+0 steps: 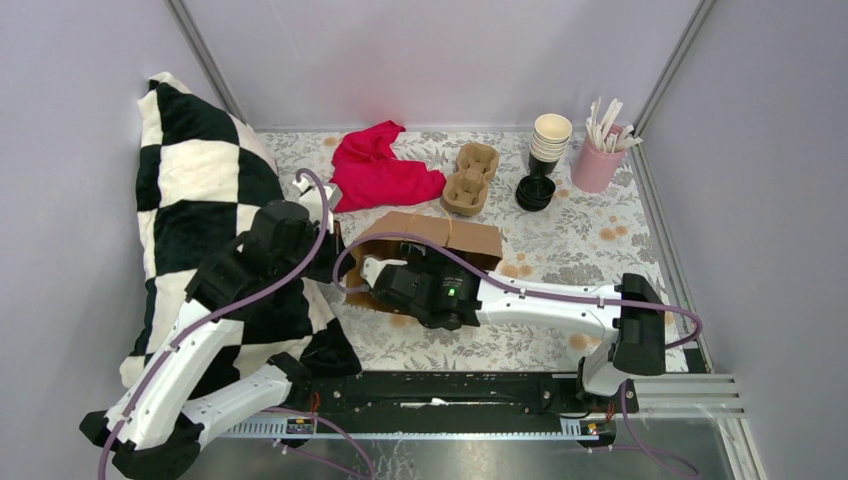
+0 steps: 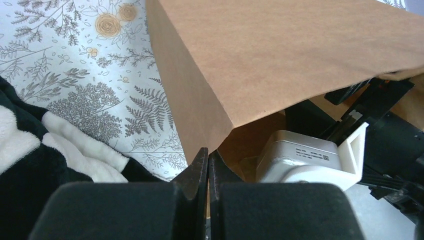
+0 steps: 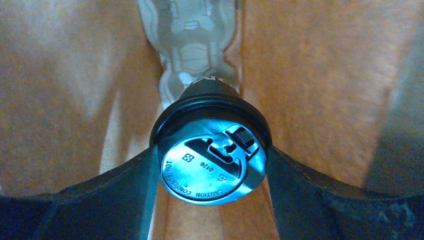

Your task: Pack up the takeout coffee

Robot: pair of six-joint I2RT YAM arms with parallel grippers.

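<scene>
Brown paper bag (image 1: 440, 237) upright mid-table, right arm (image 1: 540, 300) at its mouth, left arm (image 1: 270, 245) alongside.

Robot lab booth, dressed up as a coffee takeaway corner.
Walled in by plain lilac panels (image 1: 450, 60) and aluminium posts (image 1: 205, 55); fitted with robot arms (image 1: 540, 298) on a metal rail (image 1: 450, 390) at the near edge of a floral-clothed counter (image 1: 560, 250); stocked café-style with stacked paper cups (image 1: 550, 138), a pink cup of white sticks (image 1: 598, 165), black lids (image 1: 535, 192), pulp cup carriers (image 1: 472, 178) and a brown paper bag (image 1: 440, 235).

Lid (image 3: 212, 165): "CAUTION CONTENTS HOT", 0126
</scene>
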